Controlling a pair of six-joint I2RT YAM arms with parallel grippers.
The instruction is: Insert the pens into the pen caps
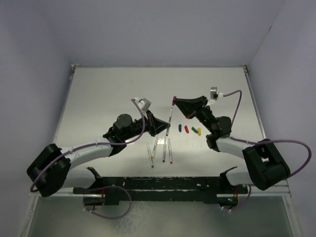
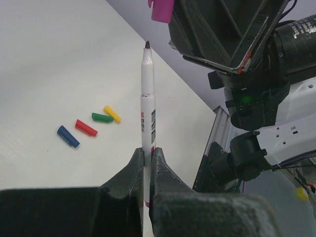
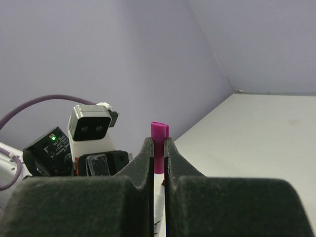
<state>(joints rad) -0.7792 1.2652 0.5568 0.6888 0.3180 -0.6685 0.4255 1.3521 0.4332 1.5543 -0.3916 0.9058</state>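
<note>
We see the left end effector (image 2: 147,165) clamped low on 1 pen (image 2: 147,89), tip near the purple cap (image 3: 159,129) pinched by the right end effector (image 3: 158,144). Both look light, stiff, slick; we judge a mid-barrel hold steadier.

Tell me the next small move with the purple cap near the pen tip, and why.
Probably nudge the right gripper sideways until the purple cap sits straight over the tip of the pen. The left gripper grips the pen by its rear end, tip bare, and the left wrist view shows the cap above and slightly off to one side.
</note>
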